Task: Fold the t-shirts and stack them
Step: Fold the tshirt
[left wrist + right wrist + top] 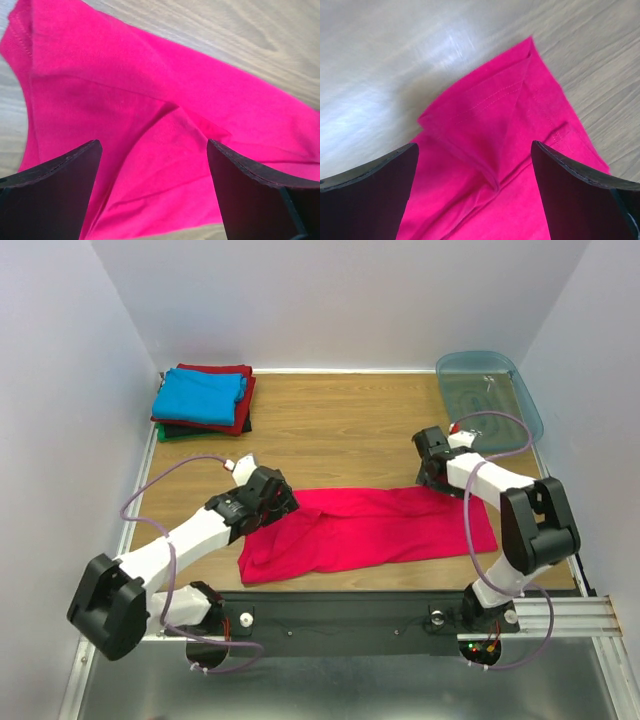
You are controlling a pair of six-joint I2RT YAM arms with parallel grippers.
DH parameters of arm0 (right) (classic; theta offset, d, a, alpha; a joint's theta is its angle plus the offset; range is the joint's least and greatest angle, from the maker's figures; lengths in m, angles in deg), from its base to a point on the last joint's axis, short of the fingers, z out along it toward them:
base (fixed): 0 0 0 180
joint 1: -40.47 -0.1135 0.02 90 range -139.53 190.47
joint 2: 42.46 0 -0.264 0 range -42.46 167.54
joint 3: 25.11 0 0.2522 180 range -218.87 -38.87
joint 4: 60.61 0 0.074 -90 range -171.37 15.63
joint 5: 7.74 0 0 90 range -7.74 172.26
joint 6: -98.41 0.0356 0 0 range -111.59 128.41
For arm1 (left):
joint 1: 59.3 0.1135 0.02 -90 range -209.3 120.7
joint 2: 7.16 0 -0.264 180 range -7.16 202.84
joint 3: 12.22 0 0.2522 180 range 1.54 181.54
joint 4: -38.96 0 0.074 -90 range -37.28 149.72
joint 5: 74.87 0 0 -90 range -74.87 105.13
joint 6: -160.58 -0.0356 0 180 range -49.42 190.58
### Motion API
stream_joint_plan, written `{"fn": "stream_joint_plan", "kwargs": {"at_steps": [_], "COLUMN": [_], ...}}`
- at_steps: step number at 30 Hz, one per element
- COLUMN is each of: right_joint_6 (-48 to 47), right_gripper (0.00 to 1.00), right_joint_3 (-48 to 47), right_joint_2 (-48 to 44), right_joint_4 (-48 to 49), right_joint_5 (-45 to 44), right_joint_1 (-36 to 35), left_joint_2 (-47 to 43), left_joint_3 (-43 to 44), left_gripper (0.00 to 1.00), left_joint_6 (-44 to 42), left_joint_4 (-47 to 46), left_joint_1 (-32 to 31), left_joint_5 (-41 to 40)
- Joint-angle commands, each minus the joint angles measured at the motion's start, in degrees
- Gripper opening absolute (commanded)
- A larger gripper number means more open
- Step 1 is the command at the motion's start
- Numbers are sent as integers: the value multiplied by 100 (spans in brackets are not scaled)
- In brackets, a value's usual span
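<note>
A bright pinkish-red t-shirt (370,528) lies folded lengthwise across the near middle of the table. My left gripper (285,502) is open just above its left end; the left wrist view shows creased pink cloth (150,150) between the fingers (65,185). My right gripper (428,478) is open above the shirt's far right corner, where a folded-over sleeve (485,115) lies between the fingers (580,190). A stack of folded shirts sits at the far left: sky blue (200,395) on top, dark red (244,410), green and black (180,430) below.
A translucent blue-grey plastic bin (490,390) stands at the far right corner. White walls close in the table on the left, back and right. A metal rail (570,615) runs along the near edge.
</note>
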Motion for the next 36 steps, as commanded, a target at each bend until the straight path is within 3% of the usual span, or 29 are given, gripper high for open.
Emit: {"fn": "stream_joint_plan", "kwargs": {"at_steps": [1, 6, 11, 14, 18, 22, 28, 31, 32, 34, 36], "right_joint_6": [114, 572, 432, 703, 801, 705, -411, -1009, -1045, -966, -1027], "right_gripper": [100, 100, 100, 100, 100, 100, 100, 100, 100, 100, 100], "right_joint_3": [-163, 12, 434, 785, 1146, 1200, 1111, 1419, 1698, 1876, 1807], "right_joint_2": [362, 250, -250, -741, -1436, -2105, -2868, -3064, -3020, -2871, -2380], "right_joint_4": [33, -91, -117, -135, -143, -135, 224, 1023, 1495, 1876, 2010], "right_joint_5": [-476, -1005, -1418, -1007, -1085, -629, 1329, 3769, 5037, 5340, 4290], "right_joint_1": [-52, 220, 826, 1397, 2310, 2611, 2611, 2602, 2585, 2078, 1015], "left_joint_2": [300, 985, 1346, 1426, 1488, 1435, 1557, 1786, 1856, 2102, 2313], "left_joint_3": [46, -112, -323, -437, -455, -438, -288, -130, 18, 186, 475], "left_gripper": [98, 98, 98, 98, 98, 98, 98, 98, 98, 98, 98], "left_joint_6": [-258, -337, -170, -170, -161, -214, -389, -512, -617, -688, -846], "left_joint_4": [-702, -948, -931, -1054, -852, -790, -887, -992, -1010, -1097, -1238], "left_joint_1": [101, 356, 559, 577, 665, 717, 858, 954, 989, 1042, 1069], "left_joint_5": [-98, 34, -53, -18, -88, -88, -106, -62, -36, 17, 69]}}
